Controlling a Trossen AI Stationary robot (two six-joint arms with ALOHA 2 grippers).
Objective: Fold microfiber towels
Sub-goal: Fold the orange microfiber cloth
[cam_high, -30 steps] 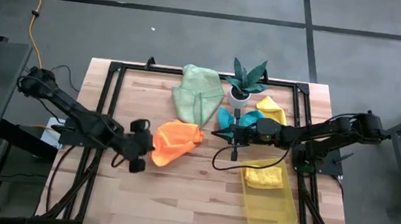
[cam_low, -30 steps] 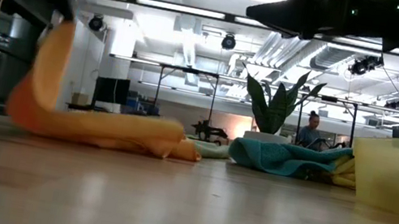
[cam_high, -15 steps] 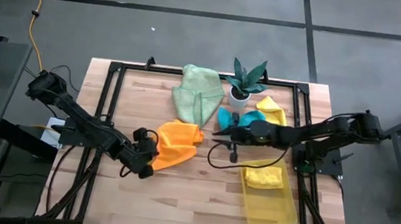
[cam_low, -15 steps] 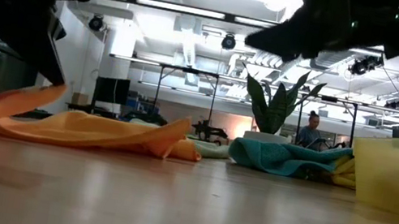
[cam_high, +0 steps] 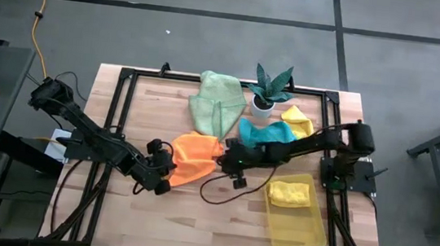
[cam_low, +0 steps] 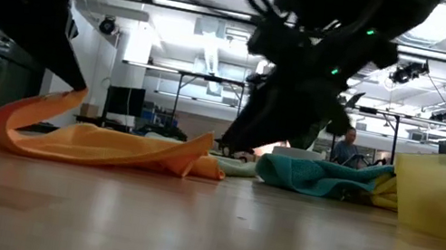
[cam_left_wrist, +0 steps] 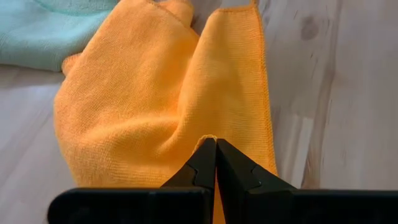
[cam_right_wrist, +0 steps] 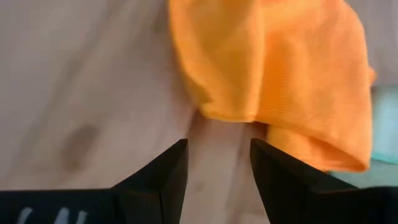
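Note:
The orange towel [cam_high: 194, 156] lies crumpled mid-table, with one end raised in the low view [cam_low: 31, 114]. My left gripper [cam_high: 164, 171] is at the towel's near-left part and is shut on it [cam_left_wrist: 215, 149]. My right gripper [cam_high: 229, 156] stands open at the towel's right edge; in its wrist view [cam_right_wrist: 217, 158] bare wood shows between the fingers and the towel [cam_right_wrist: 273, 68] lies just ahead. Pale green [cam_high: 215, 103], teal [cam_high: 266, 132] and yellow [cam_high: 298, 120] towels lie at the back. My left gripper pinches the orange towel's near-left edge [cam_left_wrist: 186, 146] between its two shut fingers, slanting down from the table's left. The held end [cam_low: 61, 106] is raised off the wood and curls over. The remainder of the towel [cam_low: 127, 149] lies slack on the table.
A translucent yellow tray [cam_high: 301, 226] with a folded yellow towel [cam_high: 289, 194] stands at the near right. A small plant in a white pot [cam_high: 268, 88] stands at the back. Bare wood stretches along the near edge [cam_high: 202, 219].
My left gripper has sunk toward the table with the orange towel's held end, which was lifted high and now curls low over the wood. My right gripper has tipped downward and gone toward the table's left, from over the teal towel to the orange towel's right edge.

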